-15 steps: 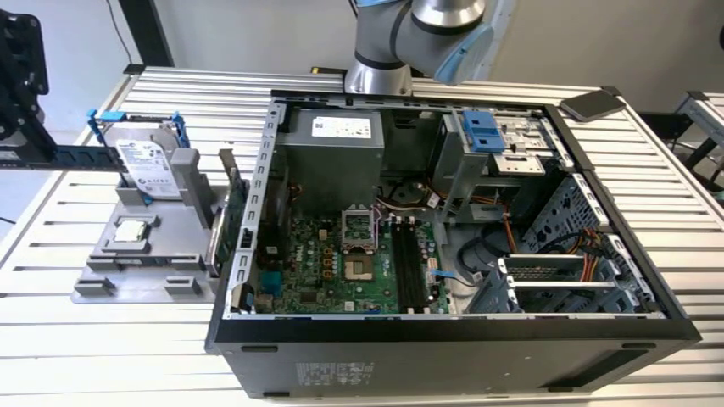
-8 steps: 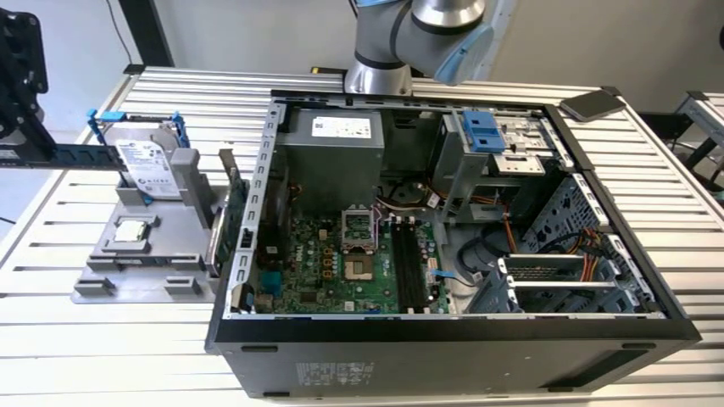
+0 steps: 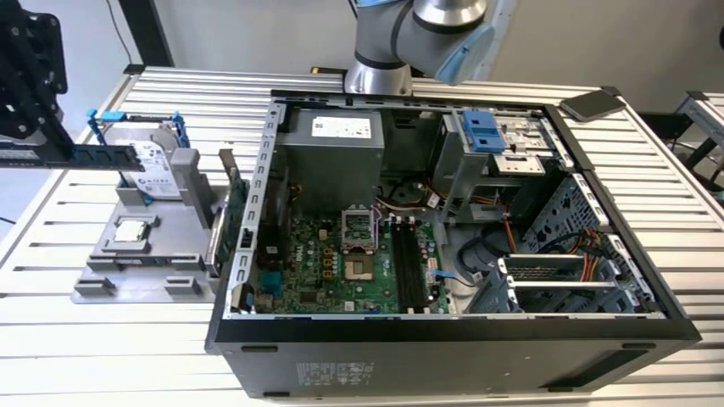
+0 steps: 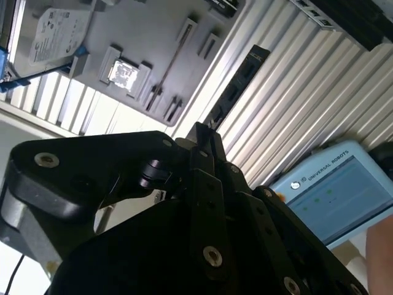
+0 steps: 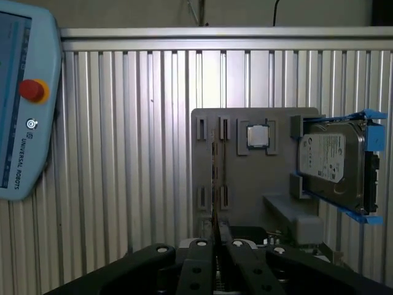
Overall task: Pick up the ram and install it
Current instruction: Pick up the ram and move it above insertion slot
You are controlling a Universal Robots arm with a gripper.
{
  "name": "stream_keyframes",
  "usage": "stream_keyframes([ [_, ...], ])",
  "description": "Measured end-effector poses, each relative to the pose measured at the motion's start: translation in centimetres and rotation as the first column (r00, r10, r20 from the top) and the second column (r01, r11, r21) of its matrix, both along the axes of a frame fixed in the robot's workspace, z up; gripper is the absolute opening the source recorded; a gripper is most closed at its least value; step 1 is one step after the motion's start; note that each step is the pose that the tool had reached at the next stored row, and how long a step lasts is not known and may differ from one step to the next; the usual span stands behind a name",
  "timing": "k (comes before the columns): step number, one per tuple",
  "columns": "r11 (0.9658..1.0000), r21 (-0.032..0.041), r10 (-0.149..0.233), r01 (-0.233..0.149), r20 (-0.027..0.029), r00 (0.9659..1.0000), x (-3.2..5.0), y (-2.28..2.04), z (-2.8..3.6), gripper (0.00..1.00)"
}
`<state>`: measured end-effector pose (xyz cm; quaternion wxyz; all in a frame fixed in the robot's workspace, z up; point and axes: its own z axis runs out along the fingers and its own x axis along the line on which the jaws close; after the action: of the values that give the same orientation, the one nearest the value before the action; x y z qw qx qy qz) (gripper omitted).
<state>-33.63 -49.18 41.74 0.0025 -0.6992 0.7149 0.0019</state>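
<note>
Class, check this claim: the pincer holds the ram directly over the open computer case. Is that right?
No. The exterior view shows the pincer holding the ram over the grey holder, to the exterior view's left of the open computer case.

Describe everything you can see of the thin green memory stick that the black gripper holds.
The thin bluish-green memory stick is a long, narrow circuit board with a row of dark chips on its face. In the exterior view it is held level in the air, close to the grey parts tray at that view's left. The black gripper is shut on it, and much of its length sticks out beyond the fingertips. In the first wrist view it shows edge-on. Nothing else seems to touch it.
</note>
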Motion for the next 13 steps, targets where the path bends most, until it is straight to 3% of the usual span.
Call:
stream_keyframes([
  [13, 0.9998, 0.0001, 0.022, -0.022, -0.0035, 0.9997, 3.78, 0.00, 0.00, 0.00],
])
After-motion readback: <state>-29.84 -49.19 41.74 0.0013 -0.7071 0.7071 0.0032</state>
